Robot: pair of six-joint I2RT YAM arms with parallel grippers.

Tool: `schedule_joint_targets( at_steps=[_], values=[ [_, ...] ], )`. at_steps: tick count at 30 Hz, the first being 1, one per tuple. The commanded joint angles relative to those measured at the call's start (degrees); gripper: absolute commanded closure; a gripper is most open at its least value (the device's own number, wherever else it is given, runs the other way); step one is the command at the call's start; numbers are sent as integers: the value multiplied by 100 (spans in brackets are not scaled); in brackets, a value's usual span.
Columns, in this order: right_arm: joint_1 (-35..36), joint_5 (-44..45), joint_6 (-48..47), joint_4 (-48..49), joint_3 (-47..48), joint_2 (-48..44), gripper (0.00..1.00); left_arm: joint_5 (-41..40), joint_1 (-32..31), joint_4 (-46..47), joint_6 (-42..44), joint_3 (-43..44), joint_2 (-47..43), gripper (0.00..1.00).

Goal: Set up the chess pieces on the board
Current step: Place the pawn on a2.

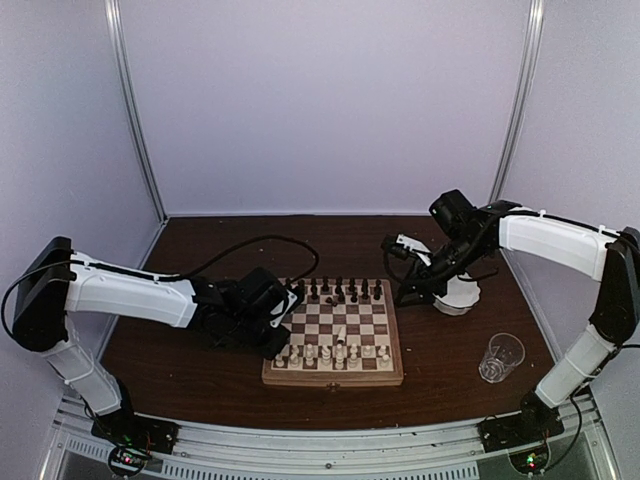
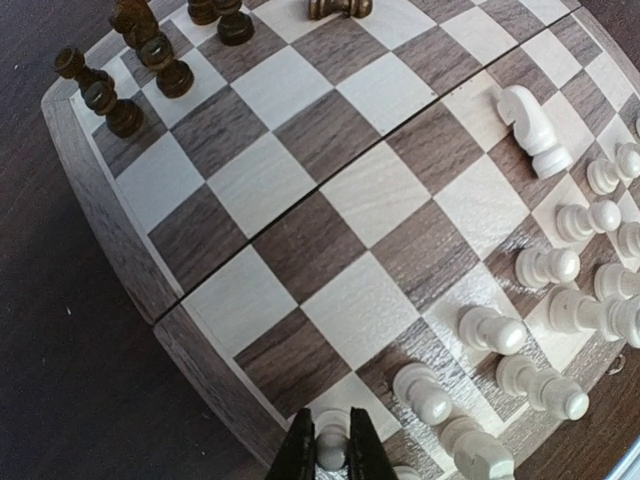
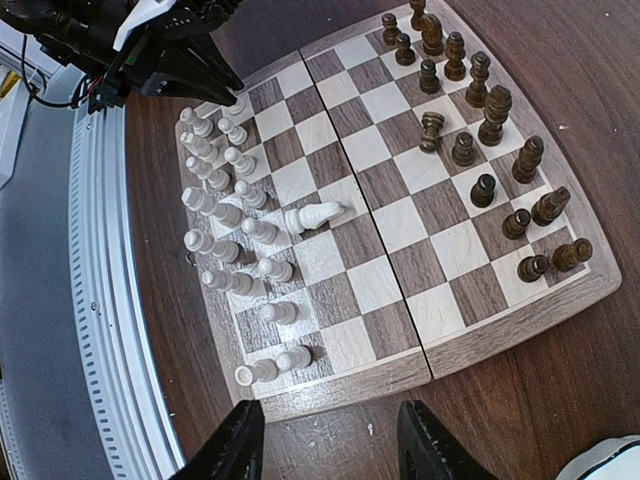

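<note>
I am seeing the left gripper [image 2: 331, 443] pinching a cream pawn [image 2: 331, 456] at the near-left corner of the board [image 1: 333, 378]. The right gripper [image 3: 330, 432] is hovering with fingers spread, just off the board's right edge. Cream pieces [image 1: 335, 352] are crowding the near rows and dark pieces [image 1: 340, 290] the far rows. A cream knight [image 3: 315, 215] is lying tipped mid-board.

Left arm [image 1: 130, 290] reaches out low from its base, forearm level, wrist angled down. The left gripper [image 2: 331, 458] is pinched tight on a white piece [image 2: 331, 440]. Over on the other side, the right arm [image 1: 550, 240] arches high, elbow up, forearm sloping inward and down. The right gripper [image 3: 330, 442] points downward, jaws spread wide and empty.
</note>
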Motion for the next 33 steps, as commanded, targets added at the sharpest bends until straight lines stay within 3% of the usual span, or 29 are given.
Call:
schedule_joint_targets(
  at_steps=[1,8,24,30,33],
  values=[
    [42,-120,16,-28,157,50,52,-74,-21,-124,-70,-104,-144,97],
    [59,-107,4,-38,169,72,52,-4,-28,-73,-132,-87,-122,85],
    [73,-104,-11,-96,250,59,52,21,-63,-275,-94,271,-497,73],
    [347,433,-86,-172,478,252,53,-451,-53,-362,100,730,-788,58],
    [555,720,-112,-214,707,466,56,-405,23,-425,29,1011,-698,56]
  ],
)
